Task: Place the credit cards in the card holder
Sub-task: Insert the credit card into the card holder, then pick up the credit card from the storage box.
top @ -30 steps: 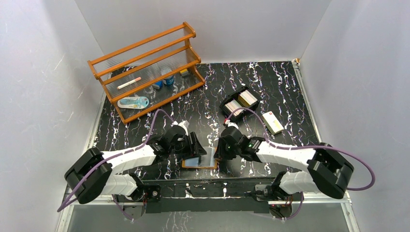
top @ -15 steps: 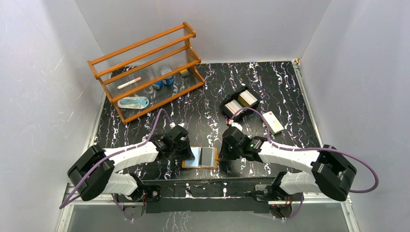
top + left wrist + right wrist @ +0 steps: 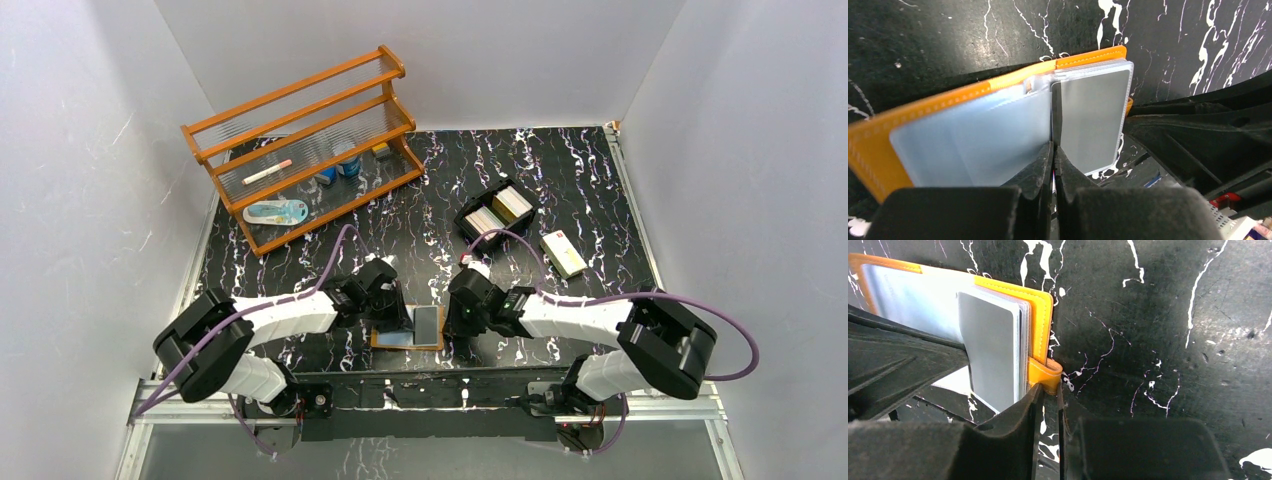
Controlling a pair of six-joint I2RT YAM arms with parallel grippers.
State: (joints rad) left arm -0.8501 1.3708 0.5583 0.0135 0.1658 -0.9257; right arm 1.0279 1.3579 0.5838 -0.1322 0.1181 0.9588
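The open card holder point(image 3: 968, 130) lay on the desk point(image 3: 430, 215), left jaws closed tight at its fold, right jaws barely parted at its snap tab point(image 3: 1047, 376); whether they gripped it was unclear.

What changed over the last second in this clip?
The left gripper went from half open to shut, settling at the card holder's centre fold. The right gripper edged slightly left, remaining at the snap tab. The holder shifted slightly left; black tray and rack stayed put.
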